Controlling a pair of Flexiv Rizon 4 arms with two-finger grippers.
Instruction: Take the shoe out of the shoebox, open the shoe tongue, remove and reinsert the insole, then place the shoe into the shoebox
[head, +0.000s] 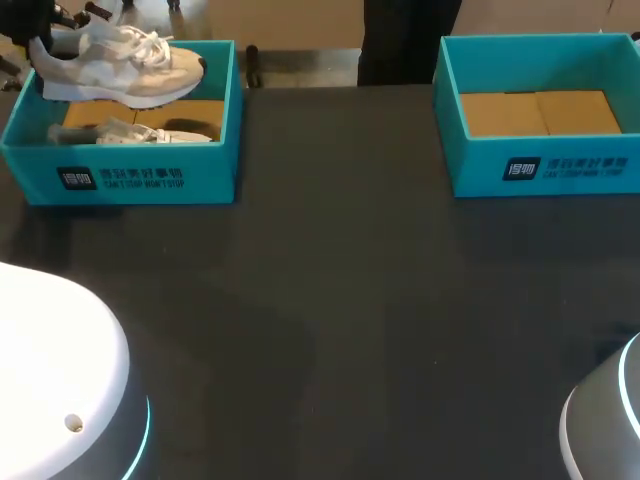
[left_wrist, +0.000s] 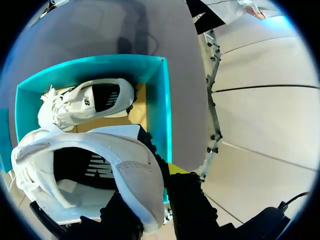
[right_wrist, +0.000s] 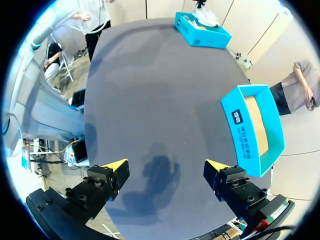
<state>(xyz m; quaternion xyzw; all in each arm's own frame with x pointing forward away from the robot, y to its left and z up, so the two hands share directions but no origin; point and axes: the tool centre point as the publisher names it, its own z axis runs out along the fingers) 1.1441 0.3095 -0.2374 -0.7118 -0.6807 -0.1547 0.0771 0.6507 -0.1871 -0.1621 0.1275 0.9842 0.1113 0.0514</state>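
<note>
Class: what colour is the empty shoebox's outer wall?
Turquoise. The empty shoebox shows best in the head view.

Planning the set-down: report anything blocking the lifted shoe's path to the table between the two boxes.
Nothing visible does. The left end effector holds the shoe above the left shoebox; the second shoe lies below it, inside the box. Nothing shows on the table toward the right shoebox.

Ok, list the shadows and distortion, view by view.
Head view: soft shadows on the table. Left wrist view: fisheye bows the shoebox walls, and the held shoe looms large. Right wrist view: a blurry shadow lies between the fingers of the right claw.
</note>
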